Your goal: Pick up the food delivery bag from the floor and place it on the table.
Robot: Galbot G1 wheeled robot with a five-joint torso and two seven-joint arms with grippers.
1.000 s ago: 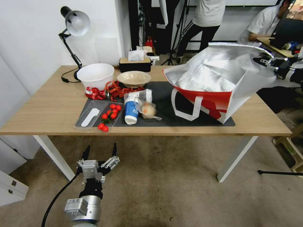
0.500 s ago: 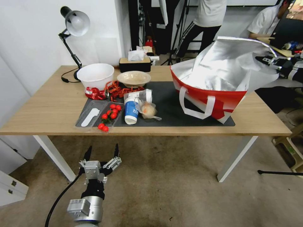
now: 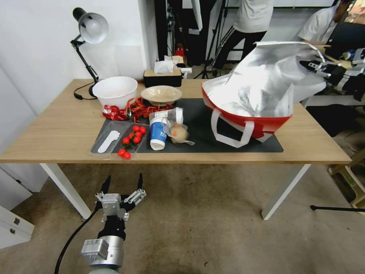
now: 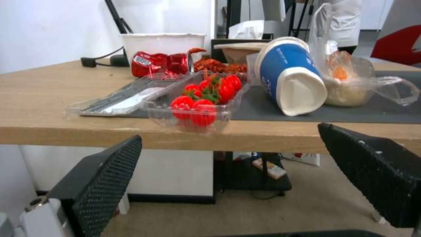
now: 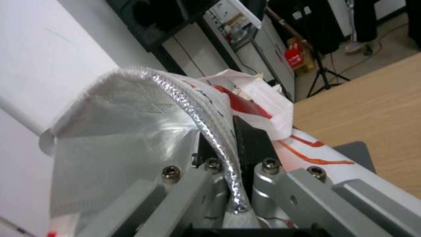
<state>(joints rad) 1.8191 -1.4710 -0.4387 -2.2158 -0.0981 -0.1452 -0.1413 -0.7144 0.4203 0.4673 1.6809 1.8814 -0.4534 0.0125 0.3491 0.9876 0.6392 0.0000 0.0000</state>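
The bag point(image 3: 251, 99) sits on the right half of the worktop point(image 3: 64, 129), its red front side over the dark mat point(image 3: 201, 125) and its foil-lined mouth leaning up and to the right. The head view shows the right hand point(image 3: 317, 68) at the bag's upper right rim, out past the worktop's far right corner. How it grips is plain only in the right wrist view: the hand point(image 5: 226, 148) is closed on the bag's point(image 5: 131, 131) foil-edged rim, which runs pinched between the two black fingers point(image 5: 252, 141).

The left hand point(image 3: 121, 184) hangs low over the floor point(image 3: 213, 228) in front of the worktop's near left edge, fingers spread wide and holding nothing. Its own camera looks across the worktop's edge point(image 4: 65, 98) between the two mesh-faced fingers point(image 4: 110, 174) and shows close up what the head view gives from above: a clear tray of tomatoes point(image 4: 206, 95) at the near edge, a tipped blue cup point(image 4: 289, 79) and a small plastic bag point(image 4: 351, 82) with food beside it.
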